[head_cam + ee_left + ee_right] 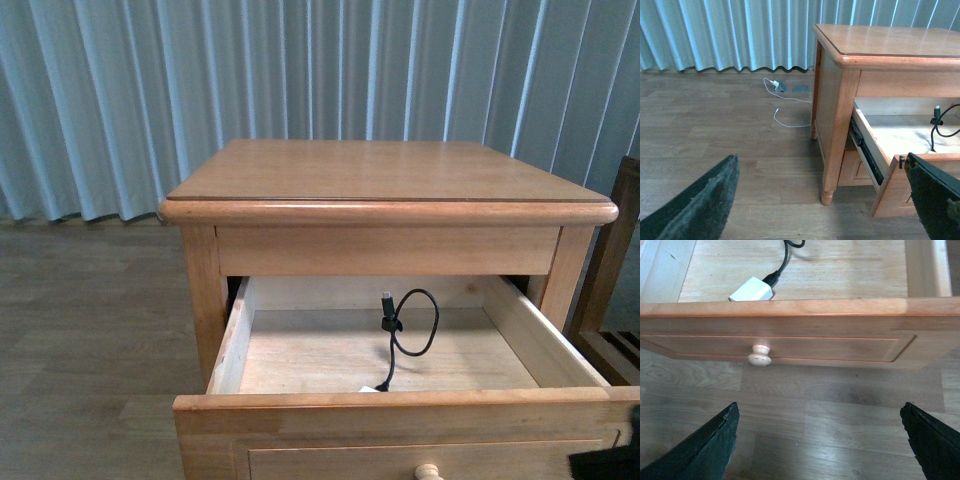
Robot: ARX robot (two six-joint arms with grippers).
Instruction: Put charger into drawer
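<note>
The drawer (pixel 400 440) is pulled open from the light-brown nightstand. The charger lies inside on the pale wood floor. Its white plug block (pixel 752 290) rests just behind the front panel, and its black cable (pixel 415 320) loops up toward the back. The right wrist view shows the drawer's recessed front panel (pixel 840 325) and round pale knob (pixel 760 354). My right gripper (pixel 820 445) is open and empty, in front of and below the drawer front, over the floor. My left gripper (pixel 822 210) is open and empty, to the left of the nightstand; the drawer's side (pixel 865 145) shows there.
The nightstand top (pixel 380 170) overhangs the drawer's back part. A dark wooden frame (pixel 615 280) stands at the right. A white cord and floor socket (pixel 777 86) lie by the curtain. A shorter drawer front (pixel 855 170) sits under the open one.
</note>
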